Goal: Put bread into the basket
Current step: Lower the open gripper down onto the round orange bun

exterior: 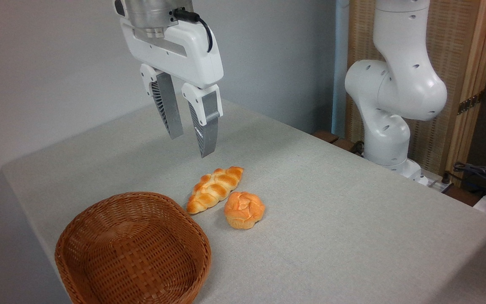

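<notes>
One table (331,236), pale grey cloth, filling most of the view. Arm (395,84), white, jointed, rising at the 3 o'clock edge, base at the table's far side. Basket (99,270), reddish-brown wicker, oval and shallow, at 7 o'clock, nothing inside. Gripper (190,145) hanging at 11 o'clock, high above the cloth, pointing down, fingers (205,126) fully parted, nothing between them. Loaf (214,189), braided and pointed, golden, near centre, lying on a slant from 7 to 1 o'clock, lower tip just beside the basket rim; touching or not, cannot tell. Bread (244,209), small round orange bun with a cracked top, on the cloth at 4 o'clock from the loaf, close against it, outside the basket and to its 2 o'clock. Gripper tips well above both, nearer the loaf's upper end than the bun.
</notes>
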`<state>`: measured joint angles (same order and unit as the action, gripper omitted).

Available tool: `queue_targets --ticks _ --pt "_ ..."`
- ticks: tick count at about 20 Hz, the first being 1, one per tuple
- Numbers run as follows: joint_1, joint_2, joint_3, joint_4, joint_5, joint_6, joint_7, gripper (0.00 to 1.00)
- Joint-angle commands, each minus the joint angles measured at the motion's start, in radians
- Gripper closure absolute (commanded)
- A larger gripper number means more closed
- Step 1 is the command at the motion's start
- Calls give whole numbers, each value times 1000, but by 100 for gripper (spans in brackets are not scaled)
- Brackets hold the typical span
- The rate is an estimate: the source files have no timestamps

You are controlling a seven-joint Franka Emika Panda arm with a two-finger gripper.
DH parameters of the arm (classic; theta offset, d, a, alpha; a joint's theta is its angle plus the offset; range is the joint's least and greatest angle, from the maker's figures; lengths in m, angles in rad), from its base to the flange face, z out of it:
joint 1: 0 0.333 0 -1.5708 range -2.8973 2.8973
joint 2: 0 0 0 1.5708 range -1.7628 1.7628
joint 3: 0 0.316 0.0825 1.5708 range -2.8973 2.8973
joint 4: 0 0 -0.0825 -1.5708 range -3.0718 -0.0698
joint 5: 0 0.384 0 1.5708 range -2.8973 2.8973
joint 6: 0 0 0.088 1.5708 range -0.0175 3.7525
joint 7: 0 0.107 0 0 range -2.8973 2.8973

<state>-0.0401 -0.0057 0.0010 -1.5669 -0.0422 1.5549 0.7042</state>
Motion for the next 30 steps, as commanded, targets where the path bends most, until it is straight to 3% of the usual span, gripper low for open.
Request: queue_targets --ticks 1,14,19,24,27,30 --pt "8 -7 2 2 -21 -6 11 0" --pt "8 -23 4 -36 -10 2 11 0" --pt "8 -105 4 -180 -8 85 11 0" --pt "8 -235 4 -416 -5 183 37 0" --pt "6 -254 1 -496 -4 227 47 0" --pt "3 -251 -15 -548 44 287 46 0"
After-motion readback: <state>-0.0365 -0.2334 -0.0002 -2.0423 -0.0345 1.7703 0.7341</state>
